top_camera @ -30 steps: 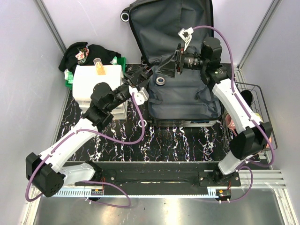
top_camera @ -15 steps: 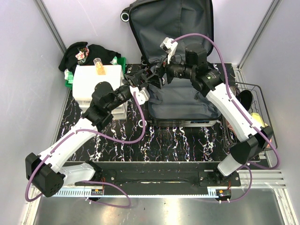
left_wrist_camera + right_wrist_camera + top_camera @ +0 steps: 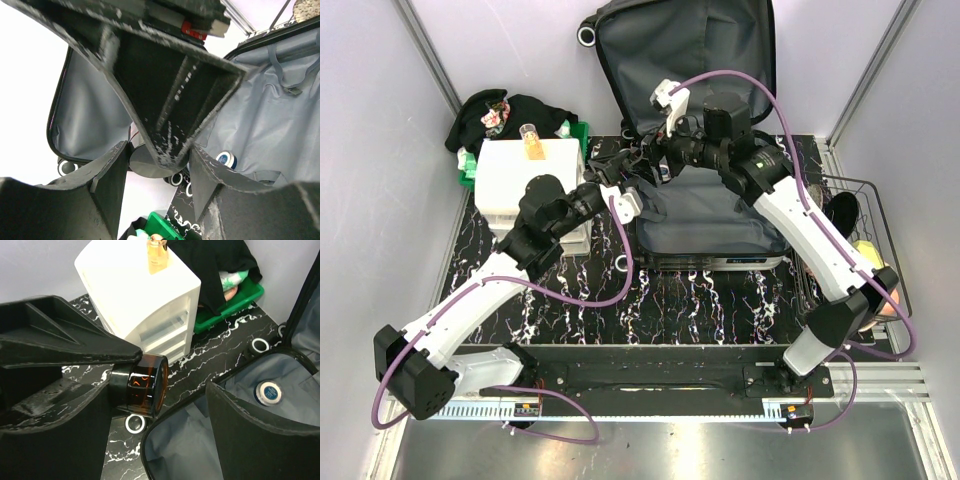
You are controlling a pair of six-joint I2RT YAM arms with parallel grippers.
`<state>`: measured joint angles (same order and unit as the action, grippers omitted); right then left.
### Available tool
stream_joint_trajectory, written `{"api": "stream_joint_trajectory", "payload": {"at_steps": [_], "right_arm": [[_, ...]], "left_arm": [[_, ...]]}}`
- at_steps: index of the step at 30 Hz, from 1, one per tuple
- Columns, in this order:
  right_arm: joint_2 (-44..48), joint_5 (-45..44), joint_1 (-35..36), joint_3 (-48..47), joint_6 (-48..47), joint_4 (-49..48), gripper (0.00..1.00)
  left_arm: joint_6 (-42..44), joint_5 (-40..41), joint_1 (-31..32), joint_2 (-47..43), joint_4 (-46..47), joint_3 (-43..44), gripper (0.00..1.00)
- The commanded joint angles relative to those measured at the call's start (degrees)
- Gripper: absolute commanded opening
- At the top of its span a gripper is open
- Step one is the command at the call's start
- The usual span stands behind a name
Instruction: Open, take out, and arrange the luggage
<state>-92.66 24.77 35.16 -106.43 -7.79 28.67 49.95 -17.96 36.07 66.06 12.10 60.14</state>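
The brown jar (image 3: 146, 384), capped in black, is gripped by the left gripper (image 3: 157, 159). Its jaws are set roughly half apart and closed on the jar. The right gripper (image 3: 160, 390) is placed around the same jar with its jaws spread wide. One finger is seen just beside the jar and a clear gap is left to the other, so nothing is held by it.

Both grippers are met nose to nose above the left rear part of the suitcase (image 3: 705, 215). The suitcase is laid open at the middle rear of the black marbled table (image 3: 700, 300). Its lower half lies flat and its lid is raised against the back wall, with grey lining shown in both halves. A small round tin (image 3: 268, 391) with a blue and white top is seen lying on the lining of the lower half.

Left of the suitcase a white drawer unit (image 3: 505, 170) is stood, with a small amber bottle (image 3: 532, 140) upright on top. Behind it a green bin (image 3: 235, 300) is draped with black clothing (image 3: 520, 110). A wire basket (image 3: 865, 200) is set at the table's right edge.
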Motion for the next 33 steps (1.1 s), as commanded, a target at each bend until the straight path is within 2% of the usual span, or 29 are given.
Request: {"api": "stream_joint_trajectory", "payload": {"at_steps": [1,3,4,5,6,7,8,10,11,12,13,15,17,19,21,25,27,29,33], "right_arm": [[-2.2,-4.0,1.1,-4.5,-2.8,3.7,0.8],[-2.4,-4.5,1.1,-4.7,-2.8,3.8,0.7],[-2.7,-4.3,1.1,-5.0,-3.0,3.9,0.59],[-2.7,-4.2,1.1,-5.1,-2.9,4.0,0.54],[-2.7,-3.6,1.1,-5.1,-3.0,4.0,0.43],[-2.5,-3.3,1.1,-5.1,-3.0,3.9,0.29],[-2.4,-3.1,1.0,-5.2,-2.8,3.6,0.23],[-2.0,-2.2,1.1,-5.2,-2.3,3.4,0.13],[-1.7,-1.8,1.1,-5.2,-2.0,2.8,0.04],[-1.6,-1.1,1.0,-5.3,-1.5,2.6,0.0],[-1.2,-0.2,0.5,-5.4,-0.7,2.5,0.0],[-0.9,4.0,-0.5,-5.4,0.5,2.4,0.0],[-0.4,7.9,-3.4,-4.8,4.6,0.9,0.0],[-0.7,17.0,-6.3,-4.0,10.9,-0.6,0.0],[-1.0,26.1,-9.6,-3.6,14.6,-2.8,0.0],[-2.3,37.3,-10.6,-2.9,19.9,-3.6,0.0],[-2.1,42.9,-10.6,-0.9,24.4,-9.7,0.0],[-1.7,45.2,-10.6,2.4,31.6,-16.3,0.0],[-2.3,49.1,-10.3,3.6,37.0,-19.2,0.0]], "left_arm": [[-0.2,1.4,0.3,-0.1,2.2,3.4,0.0],[-0.1,1.4,0.3,-0.1,2.1,3.4,0.0],[0.0,1.4,0.2,0.0,1.8,3.6,0.0],[0.0,1.4,0.3,0.2,1.5,3.7,0.0],[0.0,1.3,0.2,0.2,1.1,3.9,0.0],[-0.1,0.9,0.3,0.3,0.8,4.0,0.0],[-0.5,0.3,0.3,0.2,0.4,4.2,0.01],[-2.0,-0.1,0.2,0.4,-1.5,5.2,0.12],[-4.4,-0.1,0.0,0.3,-2.1,5.7,0.23],[-5.4,-0.6,-0.3,0.1,-2.9,5.8,0.53],[-6.4,-1.0,-0.6,-0.7,-3.1,5.8,0.66],[-8.4,-4.0,-2.0,-2.1,-3.4,5.0,0.82],[-9.5,-6.8,-4.1,-4.4,-4.4,4.5,0.89],[-10.3,-10.3,-5.7,-6.3,-7.8,4.9,0.94],[-10.8,-14.3,-8.0,-7.3,-10.9,5.4,0.94],[-8.1,-20.5,-9.2,-8.9,-16.1,6.1,0.94],[-7.4,-24.6,-9.2,-8.8,-18.3,7.0,0.91],[-7.6,-26.3,-9.1,-7.9,-19.5,8.6,0.88],[-8.6,-27.7,-8.8,-6.9,-18.8,9.7,0.84]]}}
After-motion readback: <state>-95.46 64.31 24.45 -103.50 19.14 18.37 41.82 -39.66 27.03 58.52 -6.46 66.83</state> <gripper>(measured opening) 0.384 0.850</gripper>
